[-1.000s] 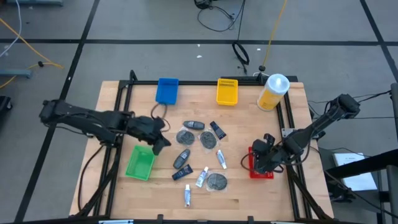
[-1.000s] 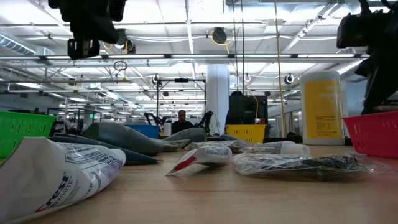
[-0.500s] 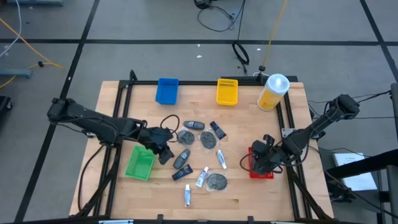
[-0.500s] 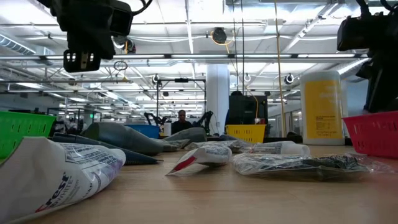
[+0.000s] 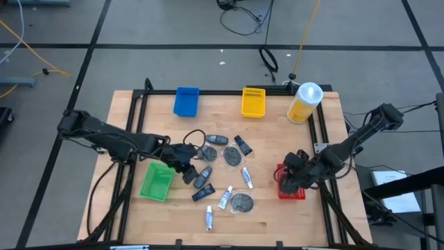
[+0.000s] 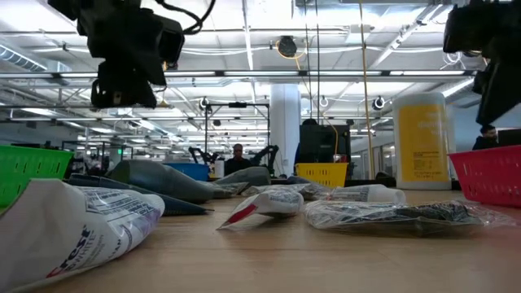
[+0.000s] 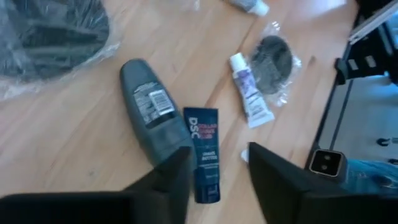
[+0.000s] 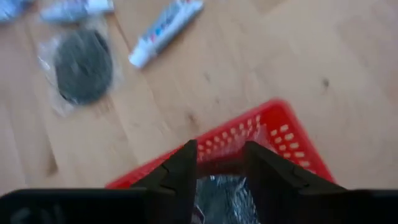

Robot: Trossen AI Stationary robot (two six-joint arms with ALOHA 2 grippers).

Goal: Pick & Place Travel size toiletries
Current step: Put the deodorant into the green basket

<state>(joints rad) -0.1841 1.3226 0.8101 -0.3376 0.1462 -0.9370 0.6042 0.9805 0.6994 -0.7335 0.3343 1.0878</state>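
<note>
The toiletries lie loose mid-table: wrapped dark discs (image 5: 232, 157), dark bottles (image 5: 216, 139), black tubes (image 5: 242, 145) and white tubes (image 5: 225, 198). My left gripper (image 5: 189, 170) (image 7: 217, 168) hangs open above the table, just left of a dark grey bottle (image 7: 149, 115) that lies flat beside a dark blue tube (image 7: 204, 152). A white tube (image 7: 249, 93) and a wrapped disc (image 7: 272, 59) lie beyond them. My right gripper (image 5: 288, 177) (image 8: 221, 165) is open over the red tray (image 8: 273, 130). A grey wrapped item (image 8: 221, 199) lies in the tray below its fingers.
A green tray (image 5: 157, 182) sits left of my left gripper. A blue tray (image 5: 186, 101) and a yellow tray (image 5: 253, 102) stand at the far edge. The big yellow bottle (image 5: 305, 102) stands at the far right corner. Black frame rails run along the table's left and right sides.
My left gripper has moved down from right of the green tray's far end, and a little toward the table's right and near edge, and now hangs beside the dark grey bottle. The toiletries have stayed where they were.
</note>
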